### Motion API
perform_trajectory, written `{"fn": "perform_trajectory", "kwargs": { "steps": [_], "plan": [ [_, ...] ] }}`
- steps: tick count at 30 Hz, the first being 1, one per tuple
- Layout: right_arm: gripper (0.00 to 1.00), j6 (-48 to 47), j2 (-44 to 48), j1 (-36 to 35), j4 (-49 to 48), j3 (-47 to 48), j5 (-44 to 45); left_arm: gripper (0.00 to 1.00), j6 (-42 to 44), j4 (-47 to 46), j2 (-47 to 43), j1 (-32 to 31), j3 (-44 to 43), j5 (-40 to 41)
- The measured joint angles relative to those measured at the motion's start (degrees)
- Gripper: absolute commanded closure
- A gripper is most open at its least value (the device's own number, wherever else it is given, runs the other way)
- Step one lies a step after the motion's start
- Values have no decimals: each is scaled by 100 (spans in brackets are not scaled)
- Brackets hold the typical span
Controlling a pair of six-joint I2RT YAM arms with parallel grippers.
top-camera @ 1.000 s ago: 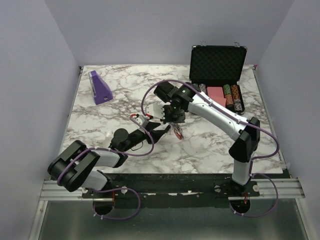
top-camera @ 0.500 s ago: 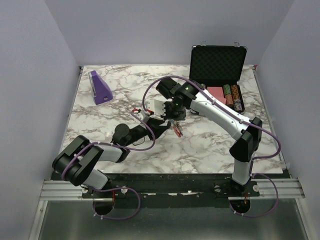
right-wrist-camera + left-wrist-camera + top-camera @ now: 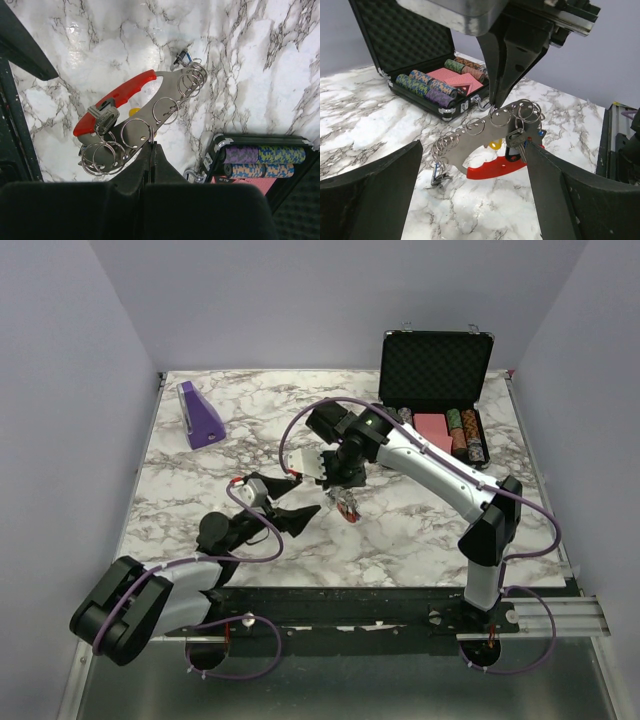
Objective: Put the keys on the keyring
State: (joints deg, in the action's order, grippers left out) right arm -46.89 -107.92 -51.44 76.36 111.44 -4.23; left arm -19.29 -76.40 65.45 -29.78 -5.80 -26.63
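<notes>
Between right gripper (image 3: 152, 149) jaws, pinched shut: keyring (image 3: 142, 117), held by its grey edge over tabletop (image 3: 240, 75). Long axis lies crosswise, just ahead of left gripper (image 3: 472, 200); jaws wide, empty.

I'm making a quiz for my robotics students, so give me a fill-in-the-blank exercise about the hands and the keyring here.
1. The right hand pinches the grey metal keyring plate, whose curved grip is ____.
2. The left hand is ____ and holds nothing.
3. The black foam-lined case holds rows of striped poker ____.
Missing words: red, open, chips.
</notes>
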Motion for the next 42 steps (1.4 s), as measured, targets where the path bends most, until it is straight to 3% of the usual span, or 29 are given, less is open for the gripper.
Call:
{"fn": "perform_trajectory", "kwargs": {
  "steps": [10, 19, 29, 42],
  "plan": [
    [99, -726, 254, -11, 7, 2, -291, 34, -289, 9, 476, 120, -658, -420],
    [99, -1211, 492, -15, 24, 96, -798, 38, -588, 15, 920, 133, -999, -977],
    [98, -1316, 481, -17, 24, 232, -1058, 50, -789, 17, 962, 133, -1222, -1449],
    [98, -1318, 468, -22, 24, 232, -1106, 61, -933, 17, 1071, 131, -1410, -1644]
  ]
}}
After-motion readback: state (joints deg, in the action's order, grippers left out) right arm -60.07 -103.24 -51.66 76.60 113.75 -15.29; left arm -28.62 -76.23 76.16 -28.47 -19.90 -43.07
